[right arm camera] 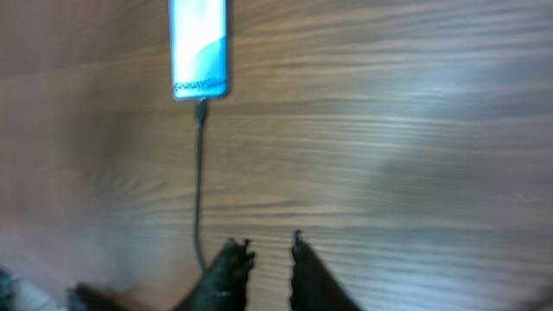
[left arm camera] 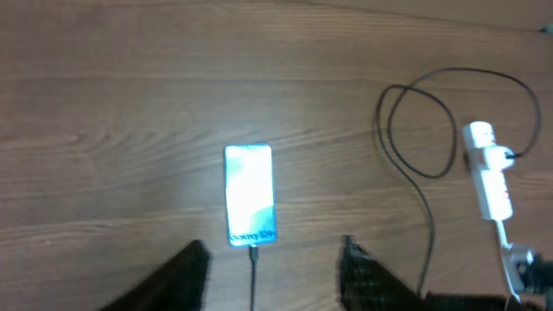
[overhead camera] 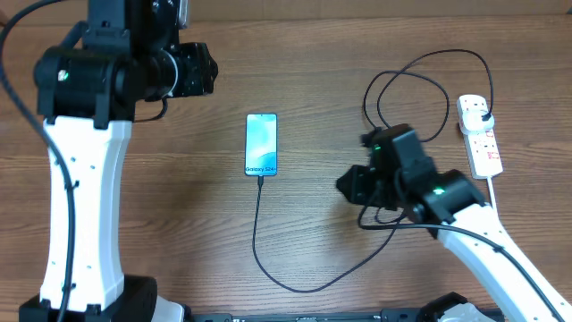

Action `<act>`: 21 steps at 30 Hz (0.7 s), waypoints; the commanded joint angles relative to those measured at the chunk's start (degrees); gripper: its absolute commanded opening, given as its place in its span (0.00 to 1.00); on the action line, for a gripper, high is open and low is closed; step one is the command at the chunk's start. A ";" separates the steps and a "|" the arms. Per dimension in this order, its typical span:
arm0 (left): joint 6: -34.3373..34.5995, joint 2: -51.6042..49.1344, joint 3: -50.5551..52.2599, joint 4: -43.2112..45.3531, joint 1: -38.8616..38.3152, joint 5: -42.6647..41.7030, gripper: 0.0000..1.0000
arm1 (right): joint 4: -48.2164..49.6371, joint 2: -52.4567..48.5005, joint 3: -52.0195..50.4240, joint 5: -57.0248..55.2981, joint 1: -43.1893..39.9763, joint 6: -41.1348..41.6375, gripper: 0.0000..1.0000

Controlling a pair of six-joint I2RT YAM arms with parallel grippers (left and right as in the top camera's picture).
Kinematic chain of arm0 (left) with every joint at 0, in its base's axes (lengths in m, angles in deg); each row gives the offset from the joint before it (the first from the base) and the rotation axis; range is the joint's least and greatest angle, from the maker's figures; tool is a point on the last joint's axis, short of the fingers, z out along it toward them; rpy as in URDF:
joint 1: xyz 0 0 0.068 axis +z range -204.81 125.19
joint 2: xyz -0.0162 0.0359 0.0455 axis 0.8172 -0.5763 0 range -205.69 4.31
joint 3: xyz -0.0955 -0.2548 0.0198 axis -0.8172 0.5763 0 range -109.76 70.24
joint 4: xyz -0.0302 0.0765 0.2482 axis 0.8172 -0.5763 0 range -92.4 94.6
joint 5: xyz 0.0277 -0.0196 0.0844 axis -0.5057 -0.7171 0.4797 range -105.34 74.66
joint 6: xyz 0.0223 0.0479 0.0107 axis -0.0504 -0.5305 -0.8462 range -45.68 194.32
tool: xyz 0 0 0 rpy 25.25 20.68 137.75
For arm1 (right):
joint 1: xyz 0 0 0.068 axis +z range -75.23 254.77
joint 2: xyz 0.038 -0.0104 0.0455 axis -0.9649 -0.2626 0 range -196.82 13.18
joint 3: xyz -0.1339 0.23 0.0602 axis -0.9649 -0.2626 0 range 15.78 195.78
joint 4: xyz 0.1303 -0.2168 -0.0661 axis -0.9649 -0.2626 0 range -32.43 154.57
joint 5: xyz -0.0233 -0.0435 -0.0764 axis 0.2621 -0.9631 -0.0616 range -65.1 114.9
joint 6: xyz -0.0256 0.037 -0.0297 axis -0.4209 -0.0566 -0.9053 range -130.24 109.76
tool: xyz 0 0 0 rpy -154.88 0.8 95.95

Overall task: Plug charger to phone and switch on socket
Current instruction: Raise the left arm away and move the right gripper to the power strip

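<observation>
Black charger (overhead camera: 256, 224), blue-white phone (overhead camera: 261, 144) with black frame, white socket (overhead camera: 481, 140), brown wood-grain table (overhead camera: 179, 206).

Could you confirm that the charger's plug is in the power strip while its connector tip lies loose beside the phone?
Not quite: the connector tip is not loose; it sits in the short edge of the phone by the Galaxy text, as the right wrist view shows. The plug is indeed in the power strip.

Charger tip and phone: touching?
Touching. The right wrist view shows the charger tip seated against the phone's bottom edge with no gap. The overhead view agrees.
</observation>
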 commanded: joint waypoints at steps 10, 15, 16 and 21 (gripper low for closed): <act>-0.17 1.03 0.15 -5.46 -0.07 -1.75 0.99 | -16.50 4.48 18.69 -3.13 -27.21 -9.92 0.04; -0.17 1.03 0.15 -5.46 -0.07 -1.49 1.00 | -14.80 3.65 19.56 -0.15 -39.23 -11.52 0.04; -0.17 1.03 0.15 -5.46 -0.07 -1.51 1.00 | -14.21 3.08 19.56 1.51 -41.51 -12.07 0.04; -0.17 1.03 0.15 -5.46 -0.07 -1.49 1.00 | -10.80 -2.34 19.56 10.29 -53.18 -12.96 0.03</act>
